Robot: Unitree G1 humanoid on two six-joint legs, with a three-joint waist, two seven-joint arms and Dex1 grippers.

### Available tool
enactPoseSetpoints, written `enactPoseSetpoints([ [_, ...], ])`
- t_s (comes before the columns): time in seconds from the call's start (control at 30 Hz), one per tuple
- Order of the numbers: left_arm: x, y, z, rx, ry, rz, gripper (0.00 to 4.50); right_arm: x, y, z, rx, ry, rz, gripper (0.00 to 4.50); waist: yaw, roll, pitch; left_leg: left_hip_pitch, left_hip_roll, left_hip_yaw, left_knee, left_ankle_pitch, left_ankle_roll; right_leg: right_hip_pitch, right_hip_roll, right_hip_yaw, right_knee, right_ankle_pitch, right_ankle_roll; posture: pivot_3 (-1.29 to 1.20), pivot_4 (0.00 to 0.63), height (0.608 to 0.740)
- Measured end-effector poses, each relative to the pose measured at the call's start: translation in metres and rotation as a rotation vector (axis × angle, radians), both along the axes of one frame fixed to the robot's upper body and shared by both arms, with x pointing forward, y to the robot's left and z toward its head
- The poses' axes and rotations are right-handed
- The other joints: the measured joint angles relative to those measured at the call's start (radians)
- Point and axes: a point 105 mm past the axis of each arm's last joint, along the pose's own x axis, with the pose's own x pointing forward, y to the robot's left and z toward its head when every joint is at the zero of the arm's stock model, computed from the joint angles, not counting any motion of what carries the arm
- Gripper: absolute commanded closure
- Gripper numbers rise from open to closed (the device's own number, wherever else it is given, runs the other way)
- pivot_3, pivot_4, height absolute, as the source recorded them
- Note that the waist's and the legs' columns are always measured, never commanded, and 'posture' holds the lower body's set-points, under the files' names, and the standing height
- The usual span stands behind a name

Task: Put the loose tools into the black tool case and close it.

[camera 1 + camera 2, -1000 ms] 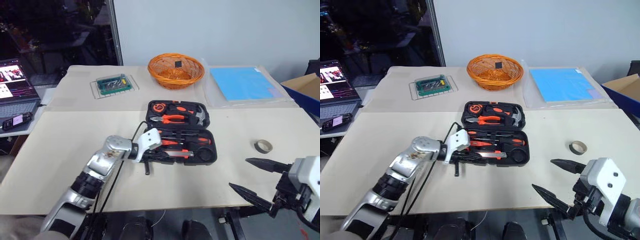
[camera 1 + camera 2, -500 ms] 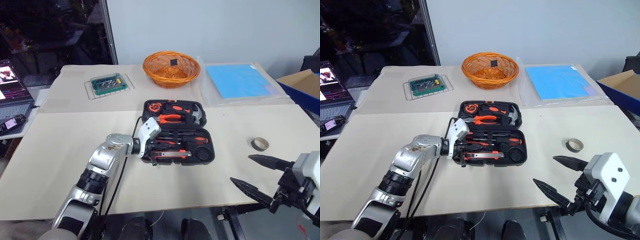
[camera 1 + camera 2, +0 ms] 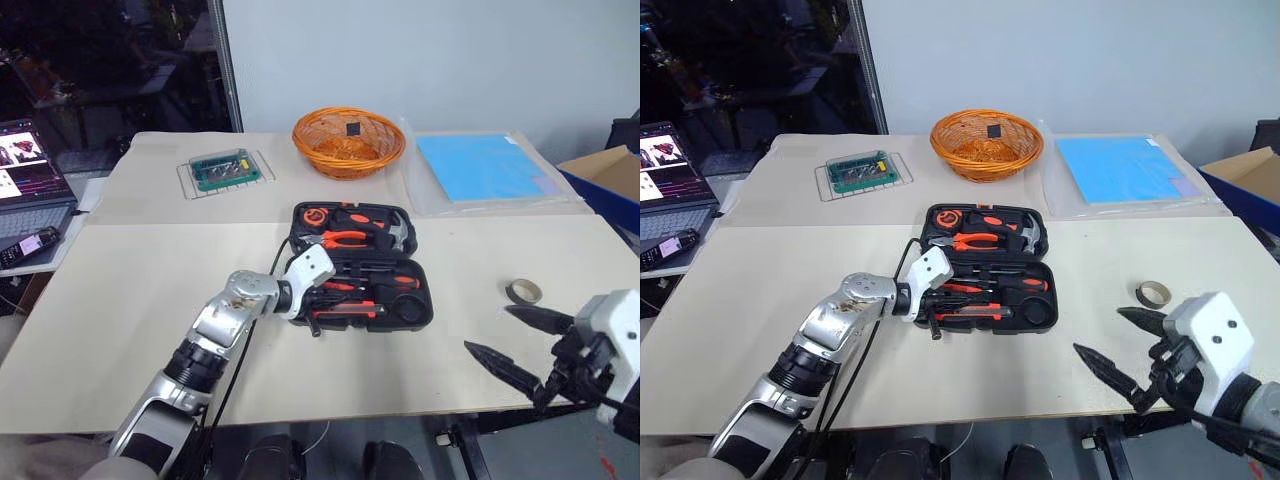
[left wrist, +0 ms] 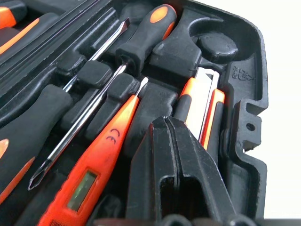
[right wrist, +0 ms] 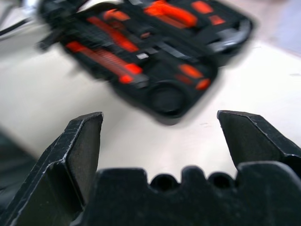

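The black tool case [image 3: 418,318] lies open in the middle of the table. Pliers and a hammer sit in its far half. My left gripper [image 3: 314,322] is shut with nothing between its fingers, and its tips hover over the near left corner of the case. In the left wrist view the shut left gripper [image 4: 165,123] hangs just above the slim orange tester screwdriver [image 4: 94,174] and the utility knife [image 4: 203,110]. A stubby screwdriver [image 4: 146,37] and a long-shaft screwdriver [image 4: 28,141] lie in recesses beside them. My right gripper [image 3: 488,329] is open and empty at the table's near right edge, facing the case [image 5: 164,101].
An orange wicker basket [image 3: 350,140] stands at the back, with a small green bit box [image 3: 222,168] to its left and a blue sheet [image 3: 478,167] to its right. A tape roll [image 3: 523,291] lies right of the case. A laptop [image 3: 30,170] and a phone [image 3: 30,245] sit far left.
The whole view has swung a little. My left wrist has turned slightly over the case's near left corner. My right gripper has edged forward and turned, still open.
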Motion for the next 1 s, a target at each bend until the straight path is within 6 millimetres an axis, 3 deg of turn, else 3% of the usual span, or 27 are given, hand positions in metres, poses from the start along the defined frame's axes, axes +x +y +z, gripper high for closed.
enactPoseSetpoints([
  [0.2,-0.007,-0.004,0.003,-0.092,-0.039,-0.047,4.47,0.019,-0.019,-0.006,-0.067,0.031,-0.121,0.0,-0.005,0.0,0.0,-0.002,0.0,0.001,-0.001,0.002,0.001,0.0,-0.001,0.0,0.0,0.0,-0.001,0.0,0.15,0.74],
  [0.3,-0.019,-0.01,0.035,-0.311,0.008,-0.117,3.28,0.035,-0.043,-0.01,-0.124,0.097,-0.209,0.0,-0.009,-0.004,0.002,-0.009,0.0,0.001,0.002,0.005,-0.005,-0.004,-0.001,-0.001,0.001,0.0,-0.001,0.0,0.15,0.74],
  [0.37,-0.027,-0.006,0.072,-0.389,-0.041,-0.202,2.63,0.047,-0.063,-0.016,-0.159,0.144,-0.281,0.0,-0.01,-0.003,0.002,-0.009,0.0,0.001,0.002,0.005,-0.005,-0.003,0.0,-0.001,0.001,0.0,0.0,0.0,0.15,0.74],
  [0.43,-0.031,-0.004,0.084,-0.401,-0.06,-0.234,1.94,0.052,-0.07,-0.021,-0.176,0.17,-0.3,0.0,-0.011,-0.003,0.002,-0.008,0.0,0.001,0.002,0.005,-0.005,-0.003,0.001,-0.001,0.002,0.0,0.001,0.0,0.15,0.74],
  [0.53,-0.04,-0.011,0.1,-0.412,-0.057,-0.295,0.98,0.076,-0.086,-0.029,-0.191,0.222,-0.332,0.69,-0.02,-0.003,0.002,-0.009,-0.001,0.002,0.003,0.005,-0.005,-0.003,0.002,-0.001,0.001,0.002,0.006,0.0,0.15,0.74],
  [0.67,-0.046,-0.022,0.107,-0.375,-0.072,-0.32,0.98,0.102,-0.094,-0.035,-0.236,0.26,-0.318,0.69,-0.032,-0.003,0.002,-0.009,-0.001,0.002,0.004,0.005,-0.004,-0.002,0.002,0.0,0.001,0.002,0.008,0.0,0.15,0.74],
  [0.87,-0.046,-0.027,0.103,-0.35,-0.074,-0.297,0.98,0.129,-0.103,-0.043,-0.268,0.314,-0.3,0.69,-0.036,-0.003,0.003,-0.009,-0.001,0.002,0.003,0.006,-0.007,-0.003,0.002,0.0,0.001,0.002,0.009,0.0,0.15,0.74],
  [1.0,-0.043,-0.026,0.102,-0.338,-0.088,-0.271,0.93,0.149,-0.1,-0.055,-0.271,0.325,-0.267,1.7,-0.038,-0.002,0.003,-0.009,-0.001,0.003,0.003,0.007,-0.007,-0.003,0.003,0.0,0.001,0.003,0.009,0.0,0.15,0.74],
])
